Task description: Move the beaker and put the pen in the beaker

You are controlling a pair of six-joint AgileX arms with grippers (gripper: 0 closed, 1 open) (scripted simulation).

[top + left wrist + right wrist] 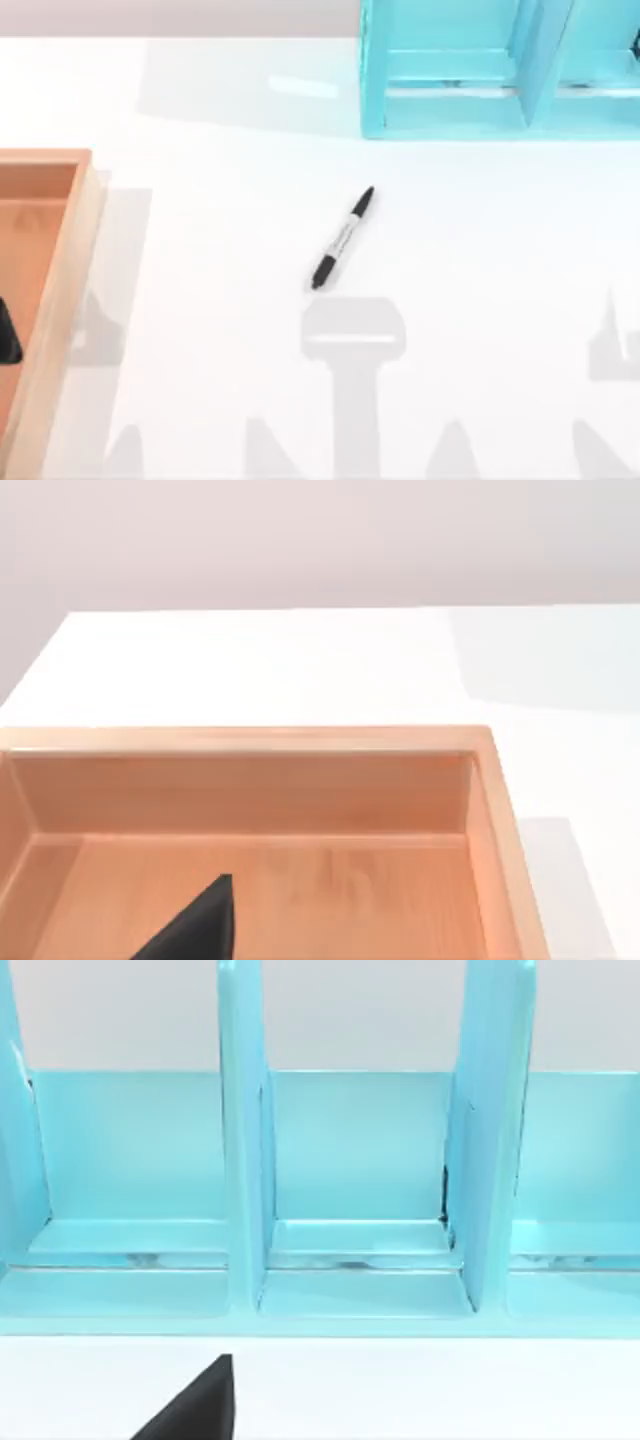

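The pen [343,238] lies flat on the white table near the middle. It is slanted, with one black end toward the far right and the other toward the near left. The beaker is out of view. My left gripper [198,927] shows as a black wedge over the floor of the wooden tray [250,742]. A black shape [6,334] sits at the top view's left edge, inside the tray. My right gripper [198,1407] shows as a black wedge above the table, facing the turquoise shelf [245,1160]. Both grippers are far from the pen.
The wooden tray [70,250] runs along the table's left side. The turquoise shelf unit [450,110], split by upright dividers, stands at the back right. White table surrounds the pen on all sides.
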